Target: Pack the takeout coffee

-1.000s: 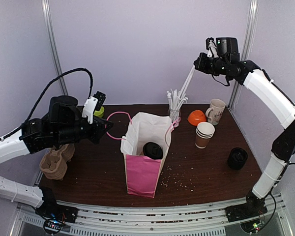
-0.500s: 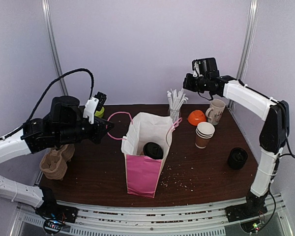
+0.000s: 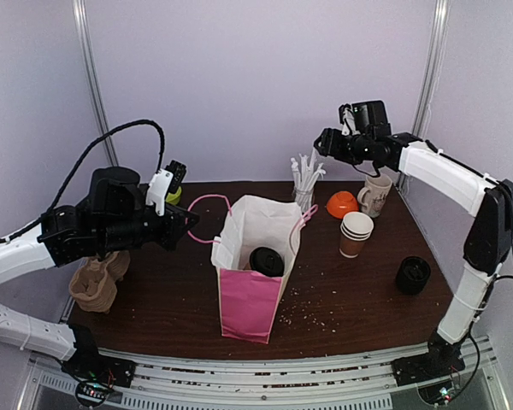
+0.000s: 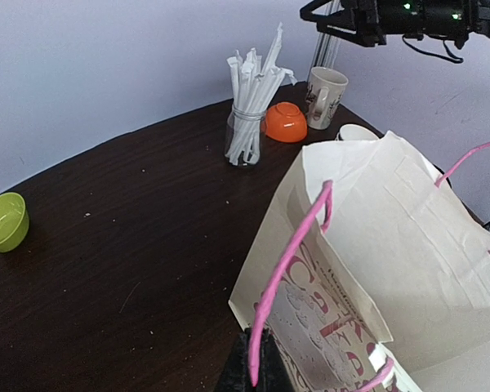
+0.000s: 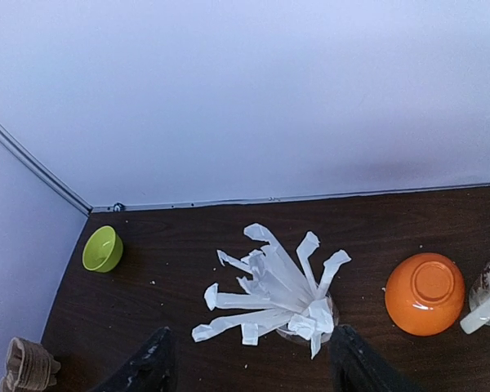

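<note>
A takeout coffee with a round black lid (image 3: 266,260) stands inside the open pink-and-white paper bag (image 3: 250,290) at mid-table. My left gripper (image 4: 258,365) is shut on the bag's pink cord handle (image 4: 287,269), holding it out to the left of the bag (image 4: 392,245); from above the gripper (image 3: 186,225) is left of the bag. My right gripper (image 5: 250,363) hangs open and empty above the glass of wrapped straws (image 5: 282,286), high at the back (image 3: 323,147). A stack of brown paper cups (image 3: 356,233) without a lid stands to the right of the bag.
An orange bowl (image 3: 342,203) lies upside down beside a cream mug (image 3: 374,193) at the back right. Black lids (image 3: 413,275) sit near the right edge. A green bowl (image 3: 173,194) is at the back left, and a cardboard cup carrier (image 3: 97,284) at the left edge.
My right arm came down and left from high up to above the straw glass and opened; the straw it held is no longer in it. My left gripper has stayed on the handle.
</note>
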`<control>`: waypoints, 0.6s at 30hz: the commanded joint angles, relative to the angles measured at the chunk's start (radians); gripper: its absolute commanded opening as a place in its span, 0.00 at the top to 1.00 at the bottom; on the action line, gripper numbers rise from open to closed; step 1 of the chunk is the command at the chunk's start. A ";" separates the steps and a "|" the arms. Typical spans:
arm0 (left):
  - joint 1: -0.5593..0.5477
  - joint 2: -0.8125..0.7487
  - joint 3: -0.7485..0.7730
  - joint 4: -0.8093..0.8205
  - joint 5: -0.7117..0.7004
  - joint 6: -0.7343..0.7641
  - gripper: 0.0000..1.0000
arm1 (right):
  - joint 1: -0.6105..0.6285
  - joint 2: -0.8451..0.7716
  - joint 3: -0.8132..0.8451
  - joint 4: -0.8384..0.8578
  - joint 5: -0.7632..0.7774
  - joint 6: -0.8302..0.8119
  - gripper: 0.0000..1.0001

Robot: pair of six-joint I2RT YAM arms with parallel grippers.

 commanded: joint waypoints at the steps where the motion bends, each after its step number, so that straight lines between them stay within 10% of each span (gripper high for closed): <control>1: 0.007 0.017 0.006 0.040 0.003 -0.003 1.00 | -0.008 -0.108 -0.094 0.013 0.032 -0.023 0.38; 18: 0.006 0.033 0.013 0.038 0.007 -0.004 1.00 | -0.065 0.011 -0.194 0.160 -0.166 0.137 0.49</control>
